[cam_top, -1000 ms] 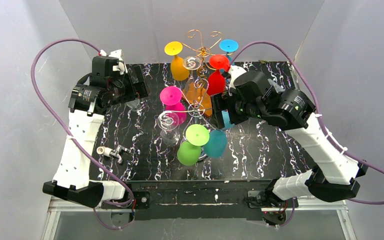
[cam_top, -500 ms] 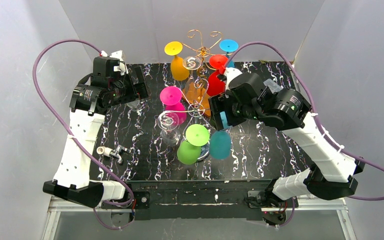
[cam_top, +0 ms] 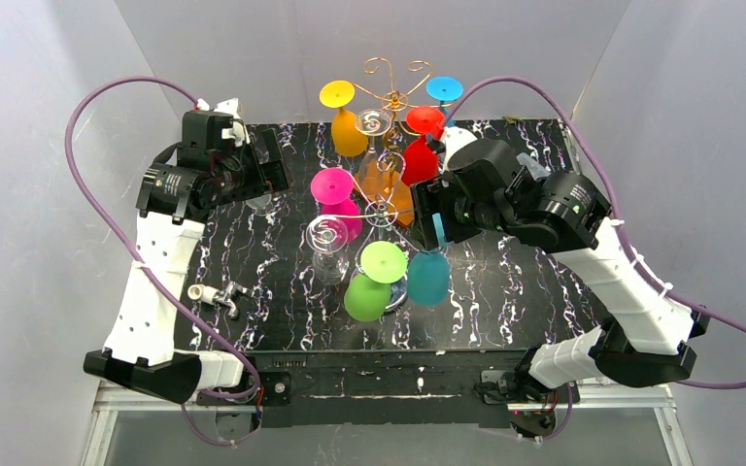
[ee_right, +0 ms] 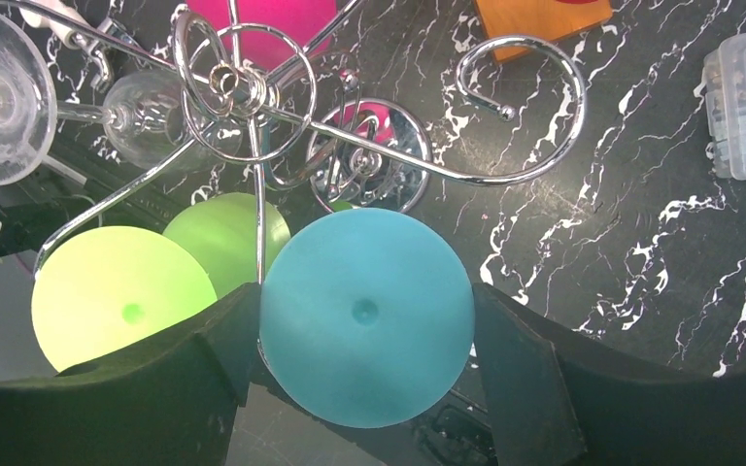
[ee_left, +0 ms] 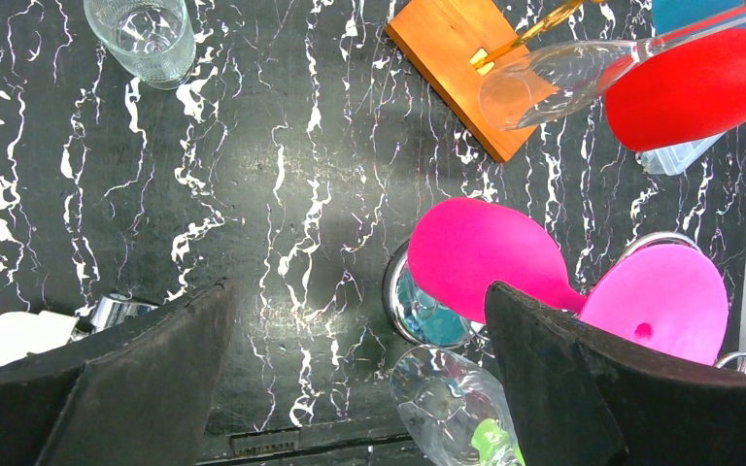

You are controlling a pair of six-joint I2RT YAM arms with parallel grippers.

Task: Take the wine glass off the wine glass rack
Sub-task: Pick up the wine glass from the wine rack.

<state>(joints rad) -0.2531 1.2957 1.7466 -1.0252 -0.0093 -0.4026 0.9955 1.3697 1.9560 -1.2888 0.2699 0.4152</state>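
We find the right tool (ee_right: pixel 366 296) flanking the teal plastic wine glass (ee_right: pixel 366 320) at its foot for unhooking; we cannot tell if it pinches. The left tool (ee_left: pixel 357 296) stands spread.

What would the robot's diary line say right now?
step: reach teal wine glass | right gripper: fingers either side of its foot, grip unclear | left gripper: open, empty | glass: upside down on wine glass rack

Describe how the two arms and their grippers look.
The left arm and the right arm have white link shells, black joint housings and black bases. A purple cable loops along each. The left gripper and the right gripper have broad matte black fingers.
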